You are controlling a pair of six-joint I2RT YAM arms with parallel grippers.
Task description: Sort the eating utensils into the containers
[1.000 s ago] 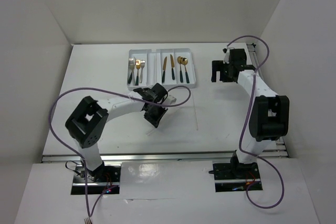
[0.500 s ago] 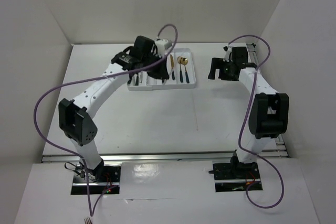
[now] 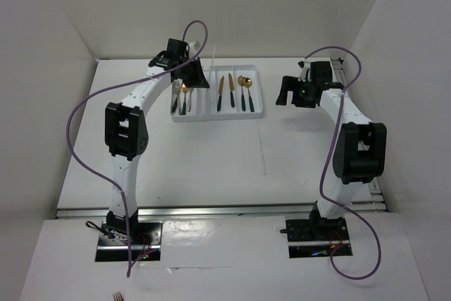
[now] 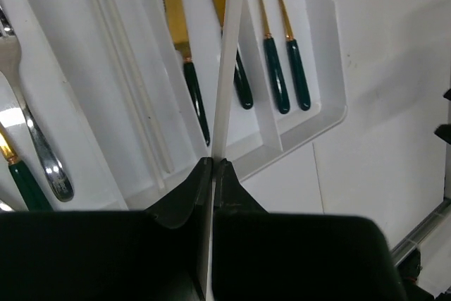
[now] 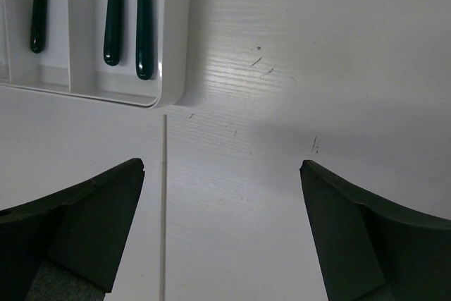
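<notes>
1. Chopstick (image 4: 229,68), thin and pale, is clamped at its near end by the left gripper (image 4: 213,168). The jaws are pressed together on it with no gap showing. It juts out past the fingertips, raised over the tray (image 4: 337,61) and crossing above the knife slot.
2. The right gripper (image 5: 222,174) hangs with its jaws spread wide and nothing between them. It is over the bare table (image 5: 296,68), just off the tray's near right corner.
3. The white tray has four long slots.
   - The leftmost slot holds a silver fork (image 4: 35,135) and a gold piece with a dark green handle (image 4: 25,185).
   - The next slot holds two stored chopsticks (image 4: 125,68) lying lengthwise.
   - The third slot holds two gold knives (image 4: 175,19) with dark handles.
   - The last slot holds two gold spoons (image 4: 273,68) with green handles.
4. A loose chopstick (image 5: 164,209) lies flat on the table, its tip just short of the tray's edge.
</notes>
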